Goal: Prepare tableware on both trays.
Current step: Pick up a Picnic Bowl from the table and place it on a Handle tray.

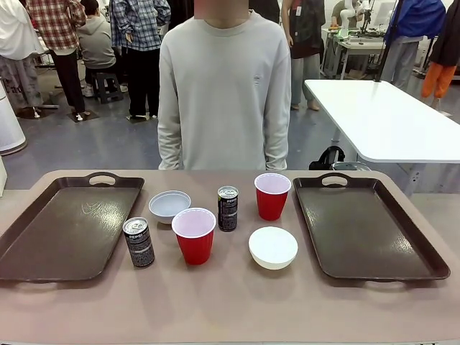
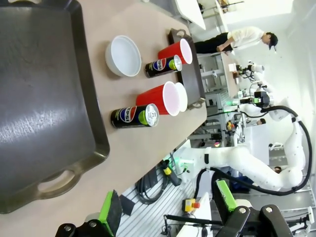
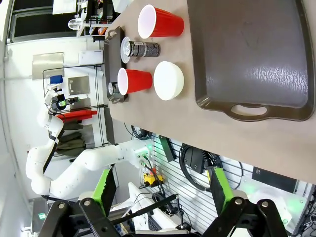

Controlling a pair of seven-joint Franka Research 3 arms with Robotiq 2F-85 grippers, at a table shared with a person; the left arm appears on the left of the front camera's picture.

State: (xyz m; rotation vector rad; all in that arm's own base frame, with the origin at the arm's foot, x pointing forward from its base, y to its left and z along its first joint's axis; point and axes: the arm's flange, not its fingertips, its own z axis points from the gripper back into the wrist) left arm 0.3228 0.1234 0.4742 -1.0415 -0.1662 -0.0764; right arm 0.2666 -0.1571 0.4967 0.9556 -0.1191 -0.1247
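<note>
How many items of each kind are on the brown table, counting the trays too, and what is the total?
Red plastic cups: 2
Small round white bowls: 2
Slim dark soda cans: 2
Large dark brown rectangular plastic trays: 2
Total: 8

The two dark brown rectangular plastic trays (image 1: pixel 65 230) look glossy, faintly scuffed. The red plastic cups (image 1: pixel 195 248) are smooth, the round white bowls (image 1: pixel 273 248) matt, the dark metal soda cans (image 1: pixel 139 248) glossy, the tan bench (image 1: pixel 230 302) matt.

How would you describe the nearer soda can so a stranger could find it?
Find the brown tray on the robot's left. By its near right corner stands a slim dark can. The other can sits farther back, between the red cups.
</note>
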